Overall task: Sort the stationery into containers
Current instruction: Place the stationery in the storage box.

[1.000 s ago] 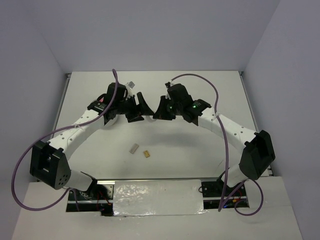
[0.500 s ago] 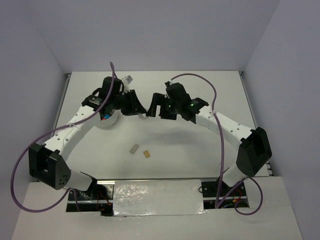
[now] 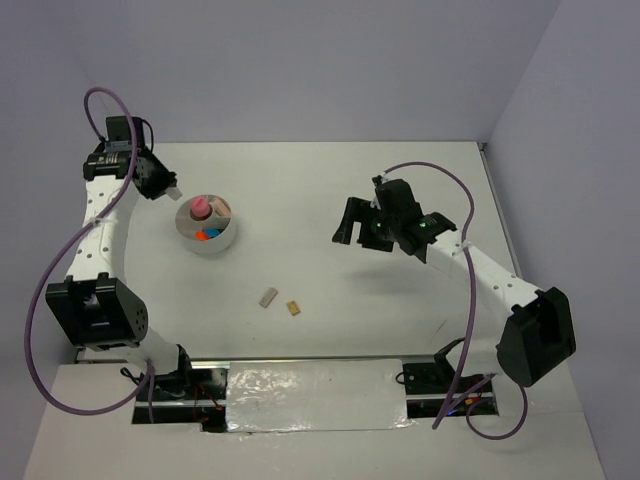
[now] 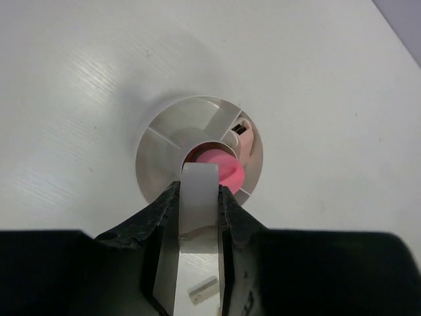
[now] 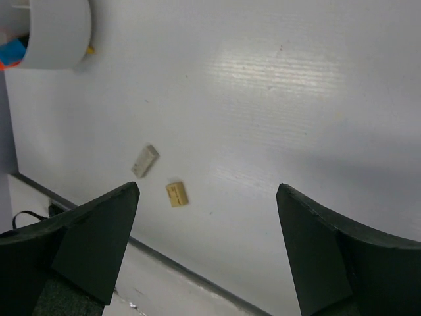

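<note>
Ring [image 4: 199, 214] pinched in left gripper [image 3: 165, 187] near table [image 3: 300, 180] edge; right gripper [image 5: 207, 191] wide, empty.

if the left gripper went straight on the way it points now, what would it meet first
Most likely the pink tube standing in the white bowl, right beyond the clear ring the left gripper holds. Depth is unclear, so the bowl's near rim could come first.

White table, three things on its surface
We see the white table [image 3: 350, 200] carrying a round white bowl [image 3: 216, 245] on its left side. Closer to the near edge lie a grey block [image 3: 267, 297] and a tan block [image 3: 293, 308], just beside each other and apart from the bowl.
</note>
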